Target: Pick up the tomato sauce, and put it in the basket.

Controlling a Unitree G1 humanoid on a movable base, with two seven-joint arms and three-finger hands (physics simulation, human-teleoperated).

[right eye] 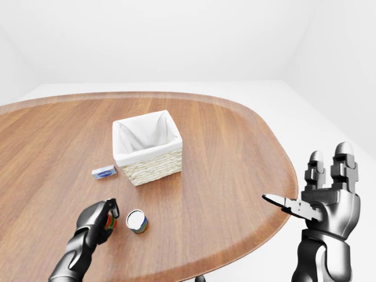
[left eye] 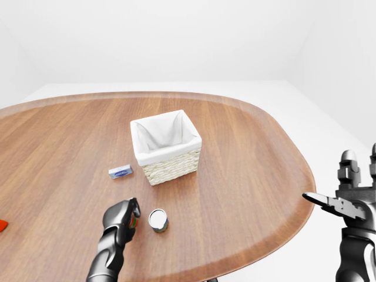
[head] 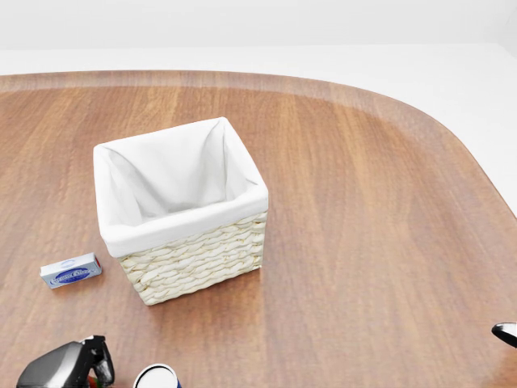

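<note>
We saw the left hand [right eye: 98, 218] curled shut on a small red-labelled tomato sauce can [right eye: 110, 221], likely rigid, slick, best gripped mid-side, the right hand [right eye: 320, 202] open.

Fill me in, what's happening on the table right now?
The left hand has its fingers curled round a small red-labelled item, likely the tomato sauce, low on the wooden table. A can stands just to its right in the right-eye view. The lined wicker basket sits further up the table, nothing visible in it, with a small blue box beside it. The right hand is open, off the table's edge.
</note>
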